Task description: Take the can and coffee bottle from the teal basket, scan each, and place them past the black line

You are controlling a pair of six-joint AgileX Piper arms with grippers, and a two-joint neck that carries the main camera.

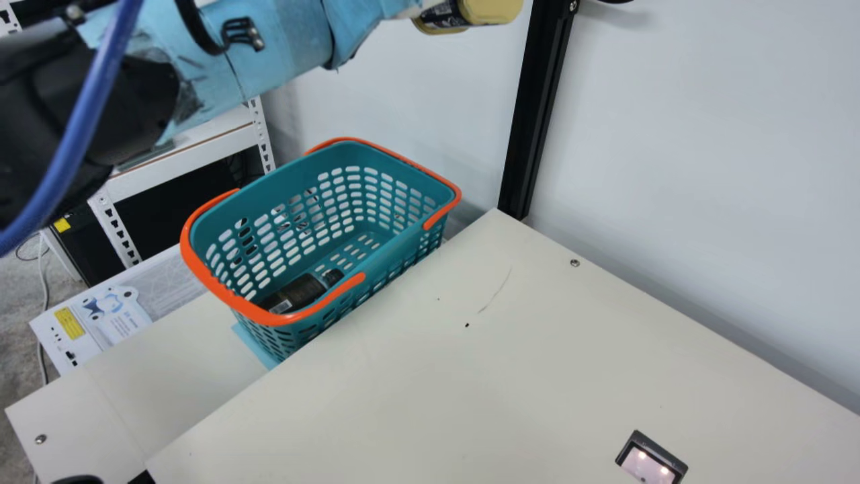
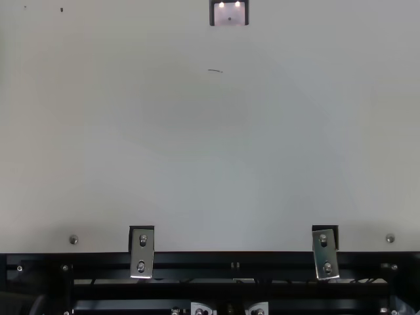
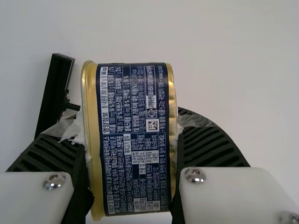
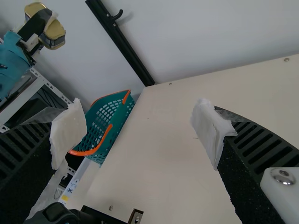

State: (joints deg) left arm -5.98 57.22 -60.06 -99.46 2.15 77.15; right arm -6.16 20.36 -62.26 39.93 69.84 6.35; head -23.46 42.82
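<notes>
Fingers of the left gripper (image 1: 411, 9) are clamped on the can (image 3: 133, 140), one ribbed finger against each side of it. Gold rims frame its navy label, and the printed side, with a small square code, faces the left wrist camera. It is up in the air, higher than the basket (image 1: 410, 232), with the pale wall (image 1: 705, 134) behind.

On the right gripper (image 4: 140, 133), both fingers are released and stand wide apart, with crumpled white wrapping (image 4: 68, 133) on their inner faces. The right wrist view looks past them to the basket and the tabletop (image 1: 416, 376).

Teal, with orange handles (image 1: 201, 259), the basket stands just beside the tabletop's edge, near the corner where a black post (image 1: 531, 114) rises. The coffee bottle (image 1: 299, 294) lies on its side in the basket, dark-bodied with a pale patch on its label, near one end wall. A white metal shelf (image 1: 181, 161) stands behind the basket.

A scanner (image 1: 648, 464) is on the tabletop, its two small lights glowing; the main view cuts off part of it. In the top view, two metal brackets (image 2: 142, 252) sit at the tabletop's near edge, reaching over onto a black rail (image 2: 230, 262), with a screw (image 2: 73, 239) near one of them.
</notes>
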